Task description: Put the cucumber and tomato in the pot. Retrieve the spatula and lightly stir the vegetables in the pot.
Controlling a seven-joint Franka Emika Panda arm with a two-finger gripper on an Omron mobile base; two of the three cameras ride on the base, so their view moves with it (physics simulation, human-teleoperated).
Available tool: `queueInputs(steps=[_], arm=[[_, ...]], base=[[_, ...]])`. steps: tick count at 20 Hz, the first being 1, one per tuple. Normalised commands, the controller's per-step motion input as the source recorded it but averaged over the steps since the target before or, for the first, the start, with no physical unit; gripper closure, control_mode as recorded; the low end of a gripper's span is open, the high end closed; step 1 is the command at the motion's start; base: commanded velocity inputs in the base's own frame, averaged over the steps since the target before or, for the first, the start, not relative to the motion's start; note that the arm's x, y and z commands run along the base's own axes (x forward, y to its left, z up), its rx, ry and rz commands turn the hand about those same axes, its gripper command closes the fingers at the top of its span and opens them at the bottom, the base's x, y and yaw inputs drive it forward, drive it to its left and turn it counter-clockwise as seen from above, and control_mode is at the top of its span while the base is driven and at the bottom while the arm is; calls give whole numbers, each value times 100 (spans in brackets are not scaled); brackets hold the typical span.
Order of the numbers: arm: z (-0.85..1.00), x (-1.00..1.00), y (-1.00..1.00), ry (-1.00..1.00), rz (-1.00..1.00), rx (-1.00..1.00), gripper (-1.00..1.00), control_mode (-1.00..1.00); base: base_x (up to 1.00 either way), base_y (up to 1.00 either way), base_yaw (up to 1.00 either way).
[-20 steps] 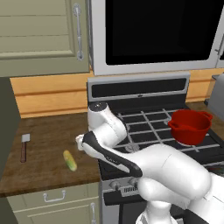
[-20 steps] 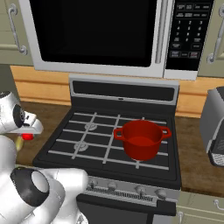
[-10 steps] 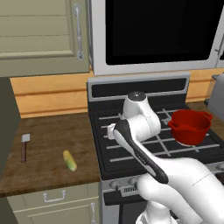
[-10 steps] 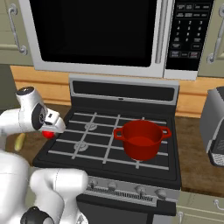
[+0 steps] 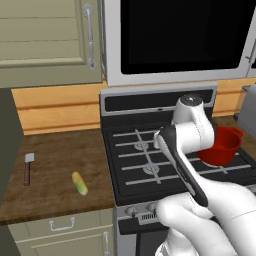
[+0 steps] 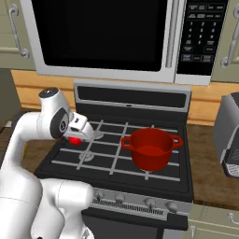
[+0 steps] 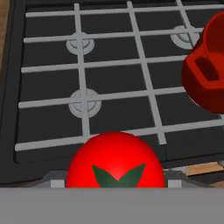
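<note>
- Your pincer point(image 6: 75, 136) is closed around the small round bright red tomato point(image 7: 116, 161) (its dark green stem top faces the hand camera), held above the left half of the black stove point(image 6: 116, 161).
- The bright red round pot point(image 6: 150, 148) with side handles sits on the stove's right burners, apart from the tomato.
- On the brown wooden desk point(image 5: 52, 165) left of the stove lies the stubby yellow-green cucumber point(image 5: 79, 183).
- The spatula point(image 5: 28, 168), reddish-brown handle and light grey blade, lies further left.
</note>
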Motion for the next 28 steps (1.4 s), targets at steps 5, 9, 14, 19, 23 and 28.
queueInputs(steps=[5, 9, 14, 19, 23, 28], arm=[[23, 1, -100, 1, -8, 0, 100, -100], [0, 19, -100, 1, -3, 4, 100, -100], [0, 41, -100, 3, 0, 10, 100, -100], [-1, 64, -84, 5, 0, 8, 100, -100], [-26, 68, -59, 7, 0, 2, 100, -100], [-37, 36, -44, 1, 0, 0, 100, -100]], base=[[0, 0, 0], [0, 0, 0], [0, 0, 0], [0, 0, 0], [0, 0, 0], [0, 0, 0]])
